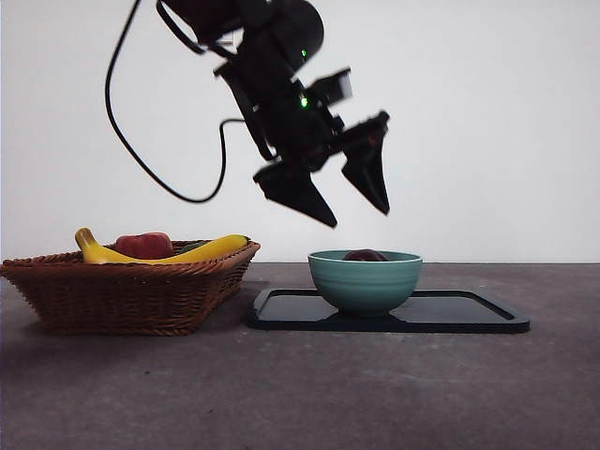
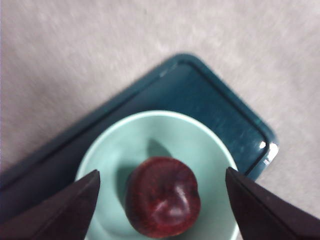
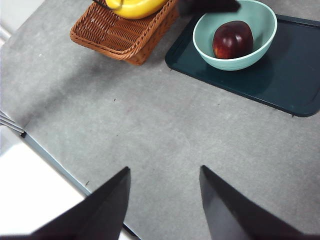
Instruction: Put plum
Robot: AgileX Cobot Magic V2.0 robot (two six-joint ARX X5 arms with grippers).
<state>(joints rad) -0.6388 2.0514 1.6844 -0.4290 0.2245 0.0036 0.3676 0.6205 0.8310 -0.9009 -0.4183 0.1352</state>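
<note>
Nothing here can be read: no lettering, labels, brand marks or numbers show on anything in any view.

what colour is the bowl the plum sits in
Pale mint green bowl, holding the plum; the right wrist view shows it best.

Grey matte table point(image 1: 300, 394); plain white wall point(image 1: 487, 112) behind, evenly lit, perhaps.

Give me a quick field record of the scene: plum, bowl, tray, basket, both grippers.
plum: lying in the bowl, not held
bowl: pale green, standing on the tray
tray: dark, flat on the table
basket: wicker, beside the tray, holds bananas and a red fruit
left gripper: open, above the bowl
right gripper: open, over bare table
</note>
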